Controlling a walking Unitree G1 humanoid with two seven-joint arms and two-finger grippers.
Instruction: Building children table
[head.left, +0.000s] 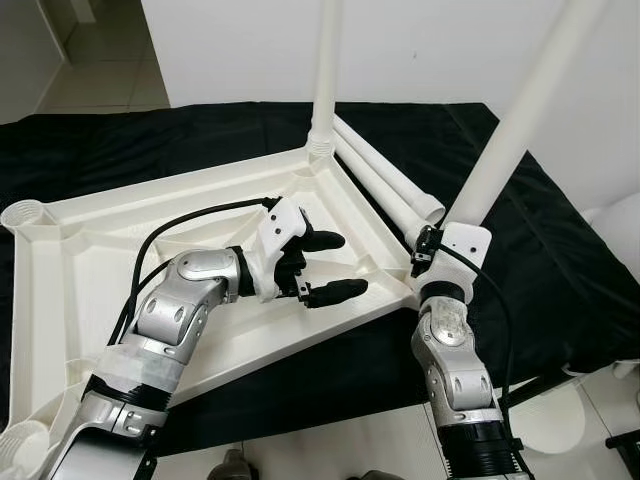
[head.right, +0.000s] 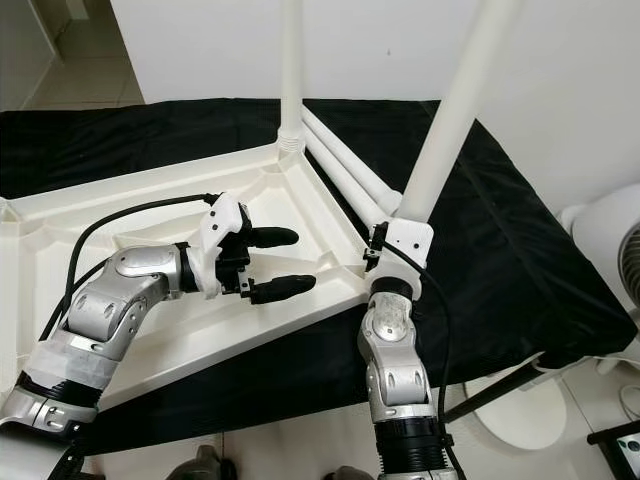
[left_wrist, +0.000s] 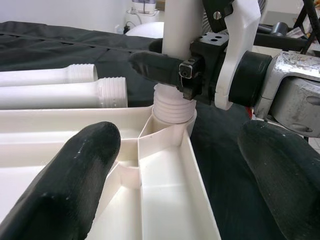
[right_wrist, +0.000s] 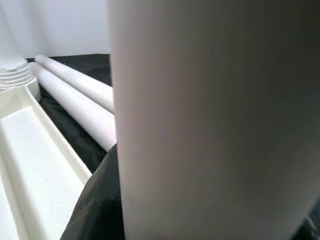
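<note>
A white plastic tabletop (head.left: 120, 240) lies upside down on a black cloth. One white leg (head.left: 325, 70) stands upright, screwed into the far corner. My right gripper (head.left: 430, 247) is shut on a second leg (head.left: 510, 130), which leans a little and has its threaded end (left_wrist: 172, 107) in the near right corner socket. One black finger (left_wrist: 152, 61) wraps across that leg. My left gripper (head.left: 350, 264) hovers open over the tabletop's ribbed underside, its fingers pointing at that corner and holding nothing.
Two loose legs (head.left: 390, 185) lie side by side on the cloth (head.left: 560, 270) beyond the right edge of the tabletop. An open corner socket (head.left: 28, 213) is at the far left. A white fan (head.right: 610, 240) stands on the floor to the right.
</note>
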